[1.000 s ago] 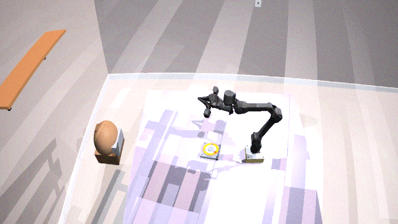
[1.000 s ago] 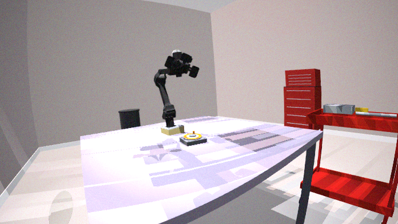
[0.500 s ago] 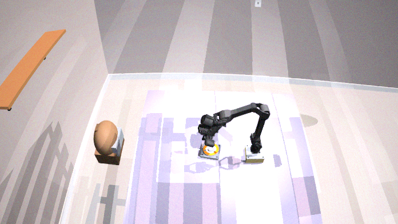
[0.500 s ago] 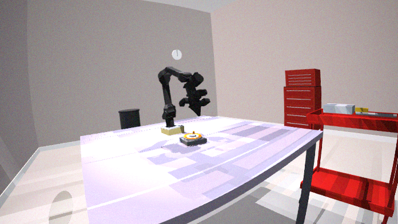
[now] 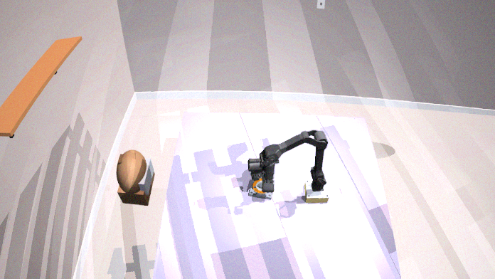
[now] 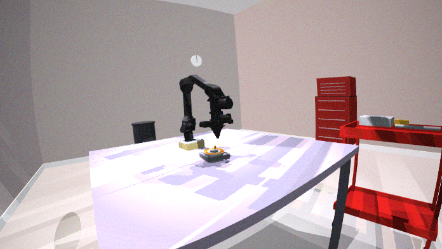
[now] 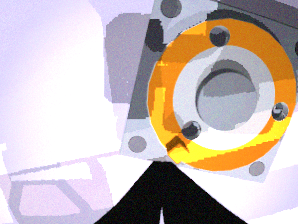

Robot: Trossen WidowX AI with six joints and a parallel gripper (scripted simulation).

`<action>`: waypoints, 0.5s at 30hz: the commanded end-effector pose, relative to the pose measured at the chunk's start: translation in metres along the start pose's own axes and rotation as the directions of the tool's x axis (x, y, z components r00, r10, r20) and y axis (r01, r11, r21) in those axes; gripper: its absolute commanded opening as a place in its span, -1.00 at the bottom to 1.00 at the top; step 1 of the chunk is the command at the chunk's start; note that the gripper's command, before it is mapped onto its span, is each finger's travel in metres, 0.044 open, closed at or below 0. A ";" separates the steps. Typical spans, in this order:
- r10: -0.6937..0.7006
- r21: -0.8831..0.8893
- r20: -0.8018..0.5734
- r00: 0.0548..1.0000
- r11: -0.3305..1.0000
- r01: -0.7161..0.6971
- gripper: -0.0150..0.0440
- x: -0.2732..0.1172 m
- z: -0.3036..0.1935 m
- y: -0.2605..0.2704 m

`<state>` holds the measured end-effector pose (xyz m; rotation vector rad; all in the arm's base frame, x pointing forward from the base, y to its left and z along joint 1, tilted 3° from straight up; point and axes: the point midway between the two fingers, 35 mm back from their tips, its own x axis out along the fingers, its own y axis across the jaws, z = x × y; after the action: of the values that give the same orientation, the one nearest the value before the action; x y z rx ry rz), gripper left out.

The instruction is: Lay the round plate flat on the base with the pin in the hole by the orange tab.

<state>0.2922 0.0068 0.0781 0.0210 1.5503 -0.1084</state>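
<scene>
The round plate (image 5: 254, 186) (image 6: 206, 152) (image 7: 159, 102), an orange ring with a pale centre, sits around the grey post (image 7: 227, 100) on the square grey base (image 6: 207, 157) (image 7: 142, 131). Its orange tab (image 6: 214, 147) (image 7: 177, 144) stands up at the rim, at the ring's lower left in the wrist view. The hole (image 7: 191, 130) beside the tab looks dark. Another hole (image 7: 280, 111) at the right shows something pale inside; I cannot tell if it is the pin. The plate's tilt is too small to judge. My gripper (image 6: 218, 137) (image 7: 161, 170) is shut and empty, pointing down above the plate, apart from it.
The arm's yellowish mounting block (image 5: 316, 200) (image 6: 191, 145) stands on the same table (image 6: 143, 203), beside the base. Off the table are a red cart (image 6: 392, 133), a red drawer cabinet (image 6: 331, 117), a dark bin (image 6: 143, 132) and an orange wall shelf (image 5: 43, 83).
</scene>
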 end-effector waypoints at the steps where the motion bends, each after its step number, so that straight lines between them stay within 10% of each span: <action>1: 0.005 0.007 -0.013 1.000 1.000 -0.005 -0.49 0.015 -0.001 0.002; 15: 0.005 0.007 -0.013 1.000 1.000 -0.004 -0.49 0.046 -0.005 0.000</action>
<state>0.2906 0.0047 0.0335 0.0267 1.5631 -0.1148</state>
